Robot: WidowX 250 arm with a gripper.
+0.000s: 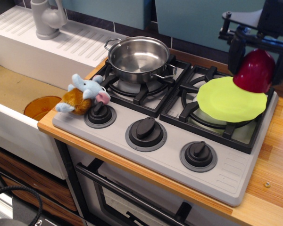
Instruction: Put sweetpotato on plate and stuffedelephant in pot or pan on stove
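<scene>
The dark-red sweetpotato [253,71] hangs between the fingers of my gripper [255,66], which is shut on it, above the far right edge of the lime-green plate [228,101]. The plate lies on the right burner grate of the grey stove [179,141]. On the left rear burner stands the steel pot [137,58], with nothing inside. The stuffedelephant [83,94] lies on the stove's front left corner, beside the left knob.
An orange round dish [41,107] sits in the sink at the left. A grey faucet [47,19] stands on the white drainboard at the back left. Three black knobs [145,129] line the stove's front. Wooden counter [276,165] borders the right side.
</scene>
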